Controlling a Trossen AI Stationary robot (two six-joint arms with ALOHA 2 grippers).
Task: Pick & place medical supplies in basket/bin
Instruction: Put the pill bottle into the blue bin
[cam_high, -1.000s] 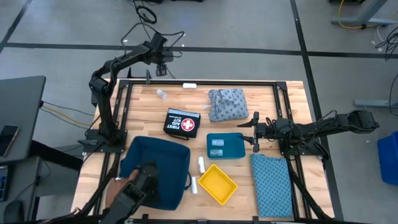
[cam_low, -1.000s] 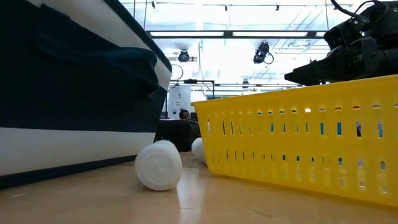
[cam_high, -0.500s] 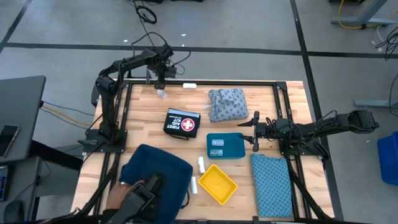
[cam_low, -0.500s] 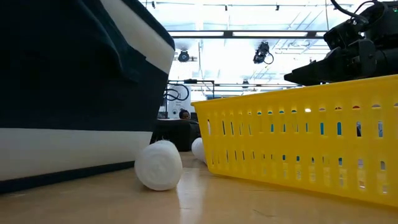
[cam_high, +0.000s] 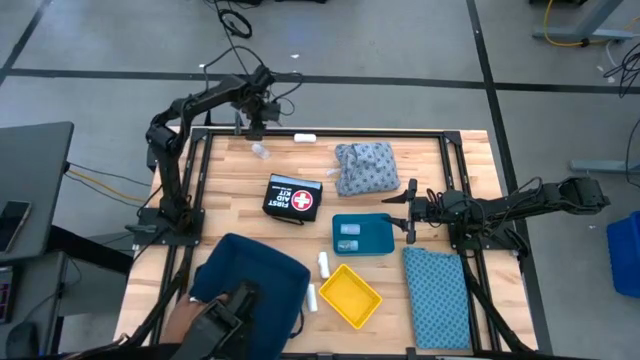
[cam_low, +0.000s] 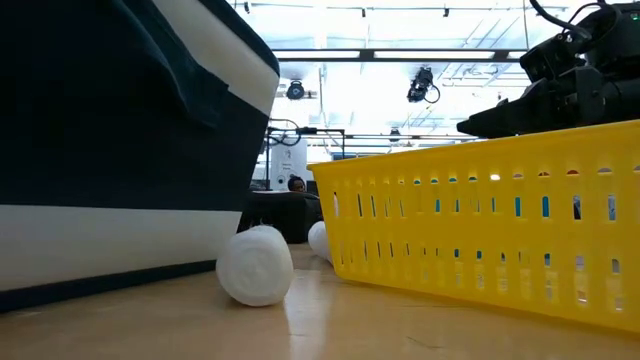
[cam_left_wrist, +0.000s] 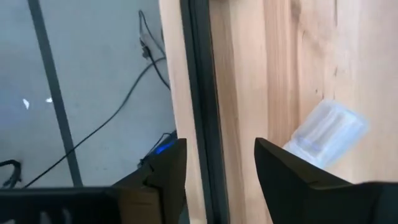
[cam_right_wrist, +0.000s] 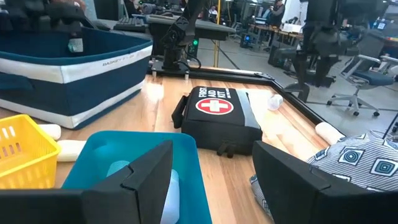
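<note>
Tools both released: left tool (cam_high: 256, 122) above clear vial (cam_high: 261, 152), right tool (cam_high: 409, 212) beside teal tray (cam_high: 385, 237).

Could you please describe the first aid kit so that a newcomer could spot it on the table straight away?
On the wooden table, look between the navy basket and the grey-blue cloth bundle. The first aid kit is the small black pouch there, the only thing bearing a red-and-white cross.

Two slim black jointed arms, each ending in a hand with two dark, blunt, wedge-shaped fingers (cam_right_wrist: 143, 180)
</note>
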